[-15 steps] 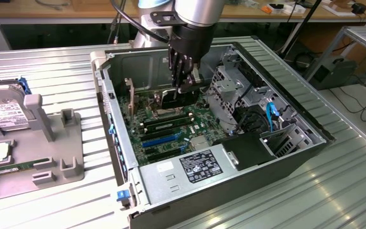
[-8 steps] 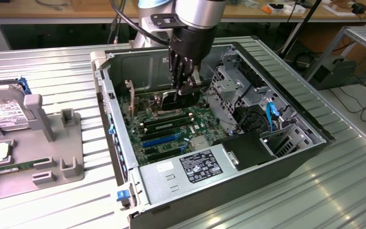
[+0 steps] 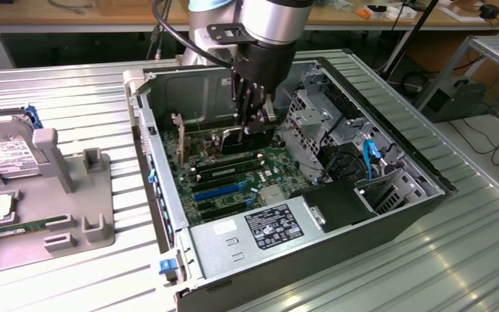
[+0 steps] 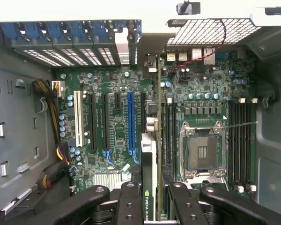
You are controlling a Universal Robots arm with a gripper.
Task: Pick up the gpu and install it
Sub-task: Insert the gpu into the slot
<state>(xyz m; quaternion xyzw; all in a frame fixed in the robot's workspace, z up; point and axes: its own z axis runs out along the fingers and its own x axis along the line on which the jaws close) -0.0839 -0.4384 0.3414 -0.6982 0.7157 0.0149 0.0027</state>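
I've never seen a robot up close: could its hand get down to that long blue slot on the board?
Probably yes. The hand, shut on the gpu, is inside the open case, and nothing stands over the blue slot right beside it.

I hold the gpu (image 4: 149, 187) upright on its long edge: a thin card, dark-faced, with a green label. It stands over the motherboard (image 4: 114, 122), inside the computer case (image 3: 158, 175), just beside the blue slot (image 4: 130, 126).
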